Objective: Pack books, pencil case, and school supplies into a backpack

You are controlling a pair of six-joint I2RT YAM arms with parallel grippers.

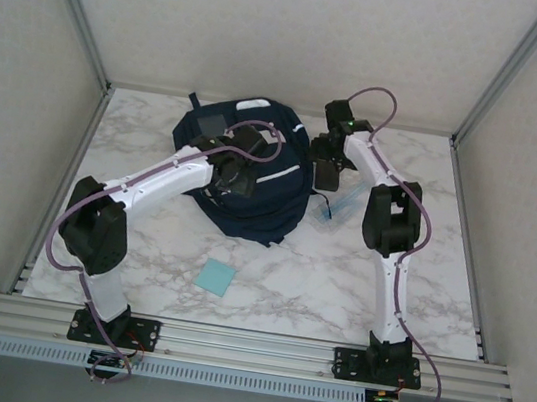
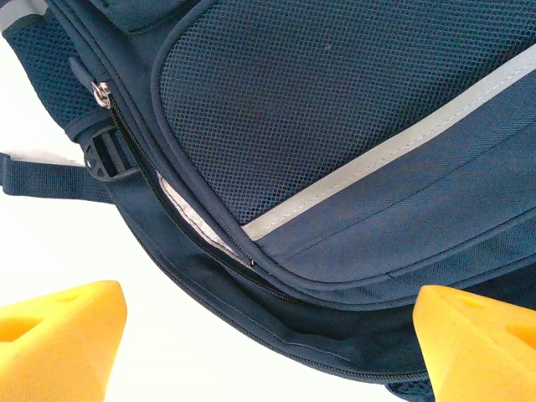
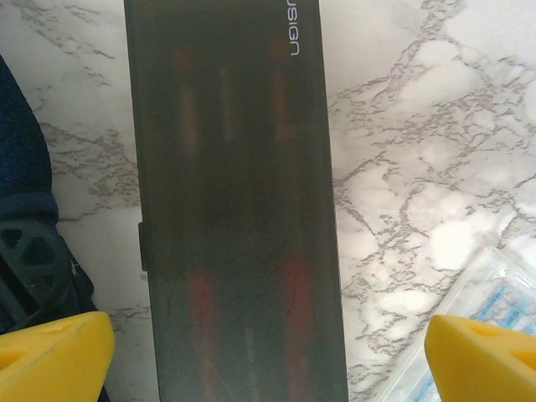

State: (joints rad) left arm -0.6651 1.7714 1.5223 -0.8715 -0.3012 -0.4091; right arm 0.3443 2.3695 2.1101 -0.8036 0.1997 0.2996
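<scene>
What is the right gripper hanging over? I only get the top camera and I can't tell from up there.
Observer: On the right wrist camera, the open right gripper hangs over a dark grey pencil case that lies flat on the marble table.
Operator: Is there stuff inside it?
Observer: Blurry reddish sticks show through its lid. They may be pens, but I can't tell.
Operator: Is the backpack open yet?
Observer: On the left wrist camera, the backpack has its zipper parted partway, and a pale strip shows in the gap.
</scene>
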